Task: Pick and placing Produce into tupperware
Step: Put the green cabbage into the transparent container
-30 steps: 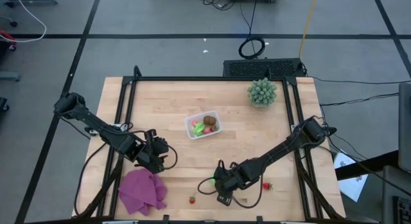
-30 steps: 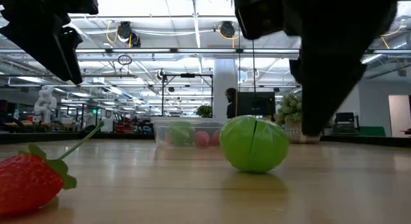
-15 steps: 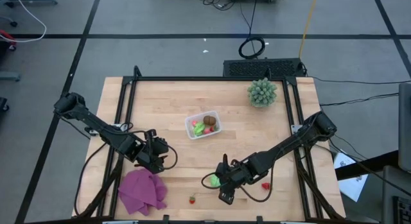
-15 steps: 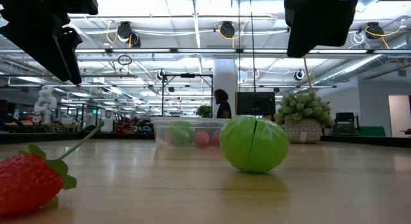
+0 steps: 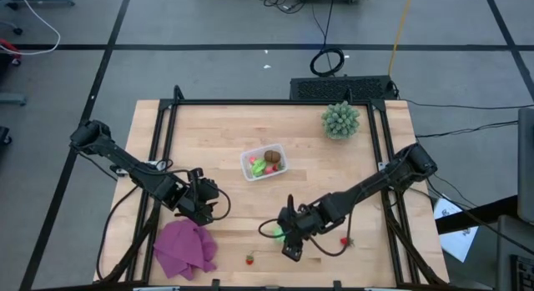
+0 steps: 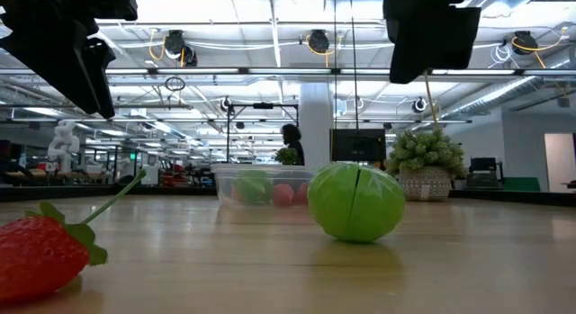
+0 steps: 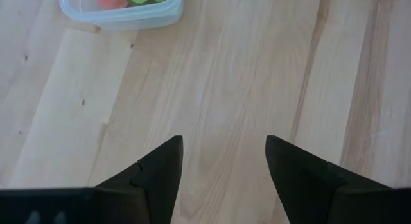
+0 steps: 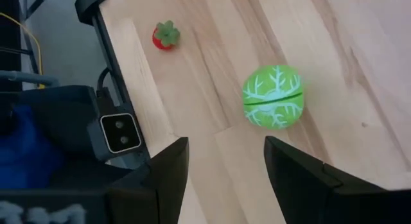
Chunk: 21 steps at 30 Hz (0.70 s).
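Observation:
A bright green ball (image 8: 273,95) rests on the wood table near the front edge; it also shows in the high view (image 5: 273,232) and the low view (image 6: 356,201). My right gripper (image 8: 225,166) is open and empty, raised above the table just beside the ball (image 5: 287,239). One strawberry (image 8: 166,35) lies near the front edge, and another (image 5: 345,241) lies right of the gripper. The clear tupperware (image 5: 264,162) at mid-table holds a brown oval, a green piece and red pieces. My left gripper (image 7: 221,166) is open and empty over bare wood at the front left (image 5: 207,205).
A purple cloth (image 5: 185,248) lies at the front left corner. A spiky pale-green plant (image 5: 340,120) stands at the far right. A small camera block (image 8: 119,131) sits at the table's front edge. A person stands far off in the room (image 6: 290,139).
My right gripper has risen from low beside the green ball to well above the table and shifted a little toward the ball. The ball and the strawberries have stayed in place.

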### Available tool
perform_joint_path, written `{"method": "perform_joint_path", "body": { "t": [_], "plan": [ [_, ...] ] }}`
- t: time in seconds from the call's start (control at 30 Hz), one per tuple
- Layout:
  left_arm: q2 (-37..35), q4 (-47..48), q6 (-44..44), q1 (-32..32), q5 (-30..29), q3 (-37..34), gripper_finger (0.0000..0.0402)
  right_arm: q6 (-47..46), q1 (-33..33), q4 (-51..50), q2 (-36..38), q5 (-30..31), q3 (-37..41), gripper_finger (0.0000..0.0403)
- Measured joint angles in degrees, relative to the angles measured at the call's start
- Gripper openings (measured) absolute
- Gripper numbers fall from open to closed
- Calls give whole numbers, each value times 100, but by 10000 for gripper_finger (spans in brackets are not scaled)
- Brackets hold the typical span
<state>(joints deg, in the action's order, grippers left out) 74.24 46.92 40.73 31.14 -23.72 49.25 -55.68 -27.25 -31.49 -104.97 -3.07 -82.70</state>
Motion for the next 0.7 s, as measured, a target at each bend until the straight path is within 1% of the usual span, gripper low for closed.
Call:
{"method": "perform_joint_path", "body": {
  "t": [0.17, 0.7],
  "plan": [
    [0, 1, -3, 0, -29, 0, 227, -61, 101, 1, 0, -2, -2, 197],
    [0, 2, 22, 0, -31, 0, 227, -214, 92, -5, 0, -175, -2, 237]
  ]
}}
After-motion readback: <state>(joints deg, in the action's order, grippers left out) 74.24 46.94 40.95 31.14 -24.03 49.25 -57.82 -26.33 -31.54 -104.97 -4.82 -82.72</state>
